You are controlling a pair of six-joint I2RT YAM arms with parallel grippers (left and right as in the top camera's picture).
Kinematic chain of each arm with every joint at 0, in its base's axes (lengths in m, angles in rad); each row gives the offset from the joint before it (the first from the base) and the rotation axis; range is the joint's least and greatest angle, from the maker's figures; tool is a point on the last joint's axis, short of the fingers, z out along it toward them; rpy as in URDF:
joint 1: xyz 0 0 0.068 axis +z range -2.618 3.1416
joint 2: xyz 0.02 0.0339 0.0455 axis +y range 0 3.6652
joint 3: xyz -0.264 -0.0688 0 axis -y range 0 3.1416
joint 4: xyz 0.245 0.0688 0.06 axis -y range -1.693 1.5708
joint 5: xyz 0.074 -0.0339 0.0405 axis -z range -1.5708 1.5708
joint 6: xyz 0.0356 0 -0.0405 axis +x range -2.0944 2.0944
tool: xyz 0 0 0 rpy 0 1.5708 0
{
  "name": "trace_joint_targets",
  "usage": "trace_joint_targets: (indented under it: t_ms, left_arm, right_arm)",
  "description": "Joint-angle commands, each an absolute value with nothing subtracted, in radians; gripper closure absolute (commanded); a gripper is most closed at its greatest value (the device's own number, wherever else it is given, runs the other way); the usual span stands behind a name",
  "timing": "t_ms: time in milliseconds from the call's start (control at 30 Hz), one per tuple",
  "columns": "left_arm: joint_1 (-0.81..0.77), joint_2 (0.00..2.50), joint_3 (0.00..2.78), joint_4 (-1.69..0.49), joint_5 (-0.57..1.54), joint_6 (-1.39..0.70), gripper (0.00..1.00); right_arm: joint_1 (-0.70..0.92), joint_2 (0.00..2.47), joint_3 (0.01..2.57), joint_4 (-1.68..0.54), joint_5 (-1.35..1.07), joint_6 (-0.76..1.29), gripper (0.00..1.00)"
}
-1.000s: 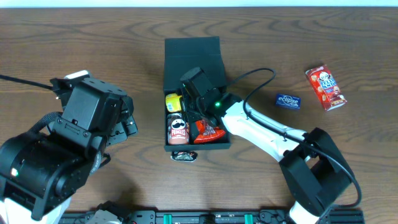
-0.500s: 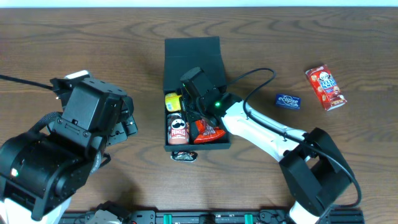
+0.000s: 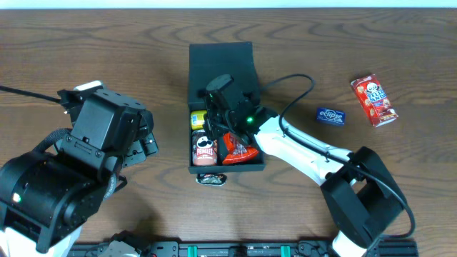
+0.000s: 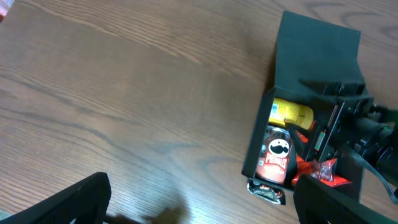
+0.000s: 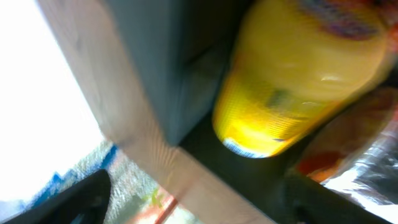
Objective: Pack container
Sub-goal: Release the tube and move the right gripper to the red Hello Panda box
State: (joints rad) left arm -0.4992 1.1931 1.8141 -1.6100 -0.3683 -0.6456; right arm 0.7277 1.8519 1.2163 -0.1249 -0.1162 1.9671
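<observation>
The container (image 3: pixel 196 89) is a dark square box in mid-table, its lid (image 3: pixel 220 63) open and lying flat toward the back. In it lie a yellow can (image 3: pixel 198 119), a red Pringles can (image 3: pixel 204 148) and a red snack bag (image 3: pixel 239 148). My right gripper (image 3: pixel 214 120) is just above the box, next to the yellow can (image 5: pixel 298 81). It is open, with nothing between its fingers. My left gripper (image 4: pixel 199 211) hangs open over bare table left of the container (image 4: pixel 258 149), holding nothing.
A small dark wrapper (image 3: pixel 211 179) lies on the table against the box's front wall. A blue gum pack (image 3: pixel 330 115) and a red snack box (image 3: pixel 373 100) lie at the right. The right arm's cable loops beside the box.
My right gripper's jaws have spread open above the box and shifted slightly left, over the yellow can. The left arm has not moved.
</observation>
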Motion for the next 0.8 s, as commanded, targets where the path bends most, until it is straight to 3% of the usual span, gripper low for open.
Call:
trace_joint_targets:
  t_ms: [0,333,567,767]
  left_arm:
    - [-0.495,1.195,1.815,-1.663,-0.369,-0.627,0.05]
    - [-0.495,1.194,1.815,-1.663,-0.403,-0.624,0.05]
    - [-0.495,1.194,1.815,-1.660,-0.430,-0.624,0.05]
    - [-0.495,1.193,1.815,-1.664,-0.453,-0.624,0.05]
  right_arm:
    - [0.714,1.837,1.230,-0.051,-0.132,1.779,0.01]
    - [0.653,1.658,1.230,-0.061,-0.101,1.310,0.01]
    - [0.656,1.394,1.230,-0.322,0.182,0.870,0.01]
    - [0.654,1.200,1.230,-0.626,0.371,0.636,0.01]
